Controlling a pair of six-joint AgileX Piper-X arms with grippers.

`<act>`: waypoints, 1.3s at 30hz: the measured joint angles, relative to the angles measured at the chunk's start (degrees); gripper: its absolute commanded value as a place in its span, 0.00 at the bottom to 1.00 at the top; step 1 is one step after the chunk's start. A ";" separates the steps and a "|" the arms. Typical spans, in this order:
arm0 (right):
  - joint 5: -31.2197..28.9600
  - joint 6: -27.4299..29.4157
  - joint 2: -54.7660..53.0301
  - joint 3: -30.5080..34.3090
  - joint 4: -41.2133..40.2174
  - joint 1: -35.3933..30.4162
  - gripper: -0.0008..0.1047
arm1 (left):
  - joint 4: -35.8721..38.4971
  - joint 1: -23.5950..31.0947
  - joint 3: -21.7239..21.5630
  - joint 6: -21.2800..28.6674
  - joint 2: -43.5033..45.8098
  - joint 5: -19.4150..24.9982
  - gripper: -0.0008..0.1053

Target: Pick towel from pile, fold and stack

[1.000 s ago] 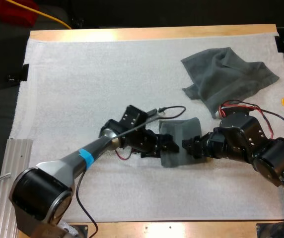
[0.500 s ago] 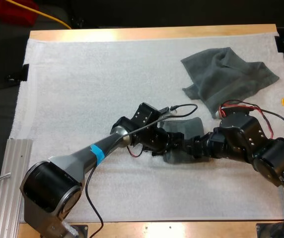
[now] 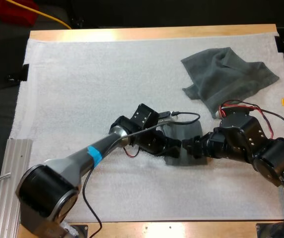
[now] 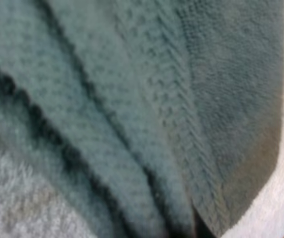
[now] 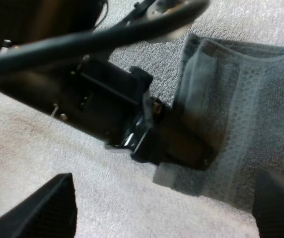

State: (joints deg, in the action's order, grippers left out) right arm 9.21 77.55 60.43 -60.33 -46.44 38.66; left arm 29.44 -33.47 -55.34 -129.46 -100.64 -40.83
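A small folded grey-green towel [image 3: 185,131] [image 5: 241,114] lies on the white mat between my two grippers. My left gripper [image 3: 174,145] [image 5: 181,144] has come in from the left and is shut on the towel's left edge. Close under it, the left wrist view shows the towel's folds [image 4: 157,99]. My right gripper [image 3: 186,145] [image 5: 159,218] faces it from the right, open, its fingers [image 5: 42,208] wide apart well above the left gripper's tip and the towel's near edge. A crumpled towel [image 3: 229,77] lies at the far right of the mat.
The two gripper tips are at different heights over the small towel. The white mat [image 3: 92,79] stretches bare to the left and far side. A metal rail [image 3: 5,168] runs along the table's left edge.
My left gripper moved right onto the small towel and closed on its edge; the towel bunched narrower. The right arm stayed put.
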 measured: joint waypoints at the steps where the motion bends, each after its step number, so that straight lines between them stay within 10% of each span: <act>1: 0.00 -0.68 0.00 0.00 0.00 0.00 0.68 | 0.81 0.34 0.00 1.20 0.76 0.17 0.01; 10: 0.67 -5.94 0.00 0.00 4.44 0.00 0.68 | 11.83 7.31 0.00 12.85 5.34 3.54 0.01; 21: 4.48 -6.85 0.00 0.00 6.88 0.00 0.68 | 28.45 15.40 -0.11 30.67 8.35 19.64 0.01; 39: 8.49 -6.85 0.00 0.00 6.90 0.00 0.68 | 31.19 32.69 -0.10 38.10 8.34 40.67 0.01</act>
State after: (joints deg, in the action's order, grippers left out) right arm 17.70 70.70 60.43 -60.33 -39.54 38.66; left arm 60.63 -0.79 -55.44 -91.36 -92.30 -0.16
